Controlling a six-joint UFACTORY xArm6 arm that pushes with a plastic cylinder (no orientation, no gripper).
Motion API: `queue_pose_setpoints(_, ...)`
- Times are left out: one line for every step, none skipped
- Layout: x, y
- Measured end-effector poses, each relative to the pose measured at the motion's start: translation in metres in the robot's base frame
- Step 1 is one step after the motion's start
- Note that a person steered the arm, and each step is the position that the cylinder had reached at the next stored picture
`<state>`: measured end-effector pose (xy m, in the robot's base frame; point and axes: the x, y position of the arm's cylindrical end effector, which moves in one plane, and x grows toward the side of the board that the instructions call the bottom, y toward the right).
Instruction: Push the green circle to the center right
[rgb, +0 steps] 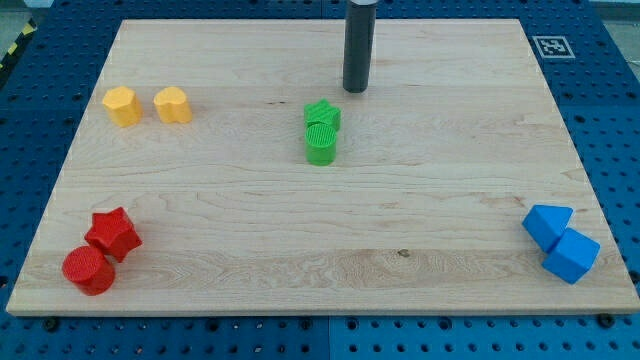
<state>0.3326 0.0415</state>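
The green circle (320, 146) sits near the middle of the wooden tabletop (300, 220), touching the green star (322, 114) just above it. The rod's tip (355, 89) stands a little up and to the view's right of the star, apart from both (there is no gripper on this arm, only the rod). Two yellow blocks (147, 105) lie upper left, red star (113, 233) and red circle (88, 270) lower left, two blue blocks (561, 242) lower right.

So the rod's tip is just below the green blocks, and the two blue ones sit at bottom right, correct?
Not quite. The camera view shows my tip above the green star and green circle, toward the view's top, not below them. The two blue blocks are indeed at bottom right.
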Motion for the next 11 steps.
queue_pose_setpoints(0.000, 0.000)
queue_pose_setpoints(-0.001, 0.012)
queue_pose_setpoints(-0.001, 0.028)
queue_pose_setpoints(-0.001, 0.030)
queue_pose_setpoints(-0.001, 0.030)
queue_pose_setpoints(0.006, 0.040)
queue_pose_setpoints(0.042, 0.067)
queue_pose_setpoints(0.103, 0.062)
queue_pose_setpoints(0.147, 0.027)
queue_pose_setpoints(0.163, -0.058)
queue_pose_setpoints(0.133, -0.098)
